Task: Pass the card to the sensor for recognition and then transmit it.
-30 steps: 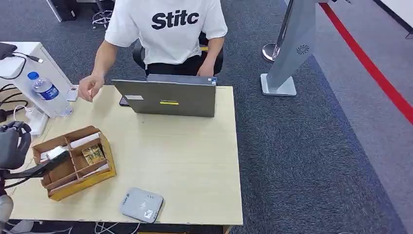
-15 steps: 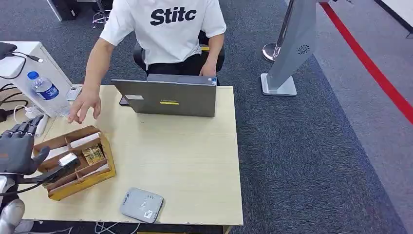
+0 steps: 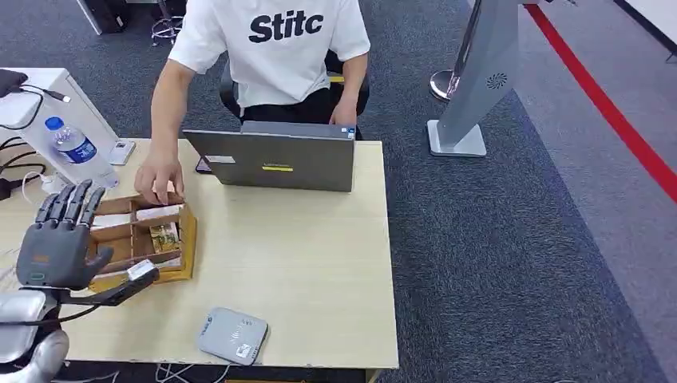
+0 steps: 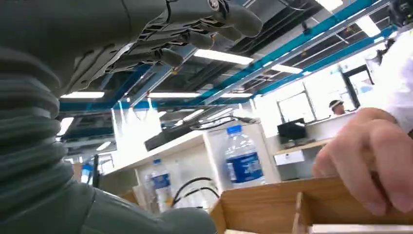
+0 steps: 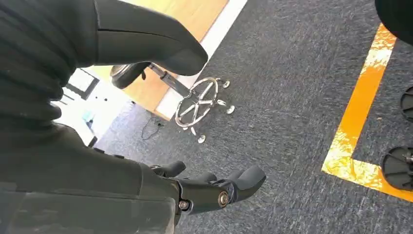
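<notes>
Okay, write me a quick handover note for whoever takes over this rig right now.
Left hand: open, fingers spread, raised over the near end of the wooden card box, holding nothing.
Right hand: hanging at the robot's side above the carpet, holding nothing, fingers apart.
A person's hand rests on the box's far end.
Sensor lies at the table's near edge, nothing on it.
Done: nothing yet. Left: pick a card, present it to the sensor, hand it over.

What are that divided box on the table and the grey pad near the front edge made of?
The divided box looks like thin unpainted wood or stiff board: tan, matte, with flat slotted partitions. The grey pad seems to be moulded plastic: smooth, rounded corners, printed white symbols. The table appears pale wood laminate.
</notes>
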`<act>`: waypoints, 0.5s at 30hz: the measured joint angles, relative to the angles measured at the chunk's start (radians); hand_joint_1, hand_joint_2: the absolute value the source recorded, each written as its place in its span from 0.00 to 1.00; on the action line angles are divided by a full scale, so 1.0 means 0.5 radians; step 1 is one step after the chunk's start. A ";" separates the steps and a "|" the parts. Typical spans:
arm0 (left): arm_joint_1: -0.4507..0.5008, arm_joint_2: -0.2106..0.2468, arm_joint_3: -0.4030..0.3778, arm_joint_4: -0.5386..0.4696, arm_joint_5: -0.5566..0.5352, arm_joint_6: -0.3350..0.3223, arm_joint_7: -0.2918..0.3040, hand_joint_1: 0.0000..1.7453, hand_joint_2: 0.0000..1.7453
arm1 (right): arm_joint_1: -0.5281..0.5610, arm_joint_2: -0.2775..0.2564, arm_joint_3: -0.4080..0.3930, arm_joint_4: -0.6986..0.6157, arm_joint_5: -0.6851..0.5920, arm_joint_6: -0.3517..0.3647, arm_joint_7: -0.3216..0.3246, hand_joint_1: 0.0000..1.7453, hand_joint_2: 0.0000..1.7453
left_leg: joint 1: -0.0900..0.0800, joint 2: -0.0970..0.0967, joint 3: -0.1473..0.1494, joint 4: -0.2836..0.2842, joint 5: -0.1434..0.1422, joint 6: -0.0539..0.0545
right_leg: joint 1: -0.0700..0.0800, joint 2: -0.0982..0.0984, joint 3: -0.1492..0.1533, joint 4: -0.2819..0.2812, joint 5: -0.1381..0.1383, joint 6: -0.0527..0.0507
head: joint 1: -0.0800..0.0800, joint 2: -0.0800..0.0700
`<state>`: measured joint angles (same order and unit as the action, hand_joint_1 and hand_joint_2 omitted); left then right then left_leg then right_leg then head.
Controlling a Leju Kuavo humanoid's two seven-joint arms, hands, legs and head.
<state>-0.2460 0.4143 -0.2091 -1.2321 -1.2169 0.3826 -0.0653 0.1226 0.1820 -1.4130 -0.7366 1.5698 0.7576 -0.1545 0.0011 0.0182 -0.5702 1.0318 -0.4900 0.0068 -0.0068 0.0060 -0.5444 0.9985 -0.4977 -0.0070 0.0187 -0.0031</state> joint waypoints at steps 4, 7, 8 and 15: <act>0.000 -0.039 -0.049 -0.015 -0.019 0.007 -0.001 0.00 1.00 | 0.001 0.003 0.000 -0.006 0.000 0.001 0.000 0.00 1.00 | 0.000 0.000 0.000 0.000 0.000 0.000 | 0.000 0.000 -0.001 0.000 0.000 0.000 | -0.001 0.000; 0.001 -0.084 -0.121 -0.040 -0.059 0.018 -0.001 0.00 1.00 | 0.000 0.005 0.000 -0.013 0.000 0.002 0.000 0.00 1.00 | 0.000 -0.001 0.000 0.001 0.000 0.000 | 0.000 -0.001 0.000 0.000 0.000 0.000 | 0.000 0.000; 0.001 -0.097 -0.137 -0.041 -0.070 0.027 0.000 0.00 1.00 | 0.000 0.005 0.000 -0.015 0.000 0.002 0.000 0.00 1.00 | 0.000 -0.001 0.000 0.001 0.000 0.000 | 0.000 -0.001 0.000 0.000 0.000 0.000 | 0.000 0.000; -0.005 -0.167 -0.279 -0.057 -0.121 0.033 0.029 0.00 1.00 | 0.001 0.006 0.001 -0.017 0.000 0.007 0.000 0.00 1.00 | 0.000 0.000 0.000 0.001 0.000 0.000 | 0.000 0.000 -0.001 0.000 0.000 0.000 | 0.000 0.000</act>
<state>-0.2486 0.3307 -0.3487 -1.2604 -1.2771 0.3990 -0.0507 0.1232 0.1850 -1.4126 -0.7450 1.5698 0.7610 -0.1545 0.0011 0.0181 -0.5701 1.0322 -0.4900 0.0068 -0.0069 0.0059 -0.5447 0.9984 -0.4975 -0.0068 0.0187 -0.0031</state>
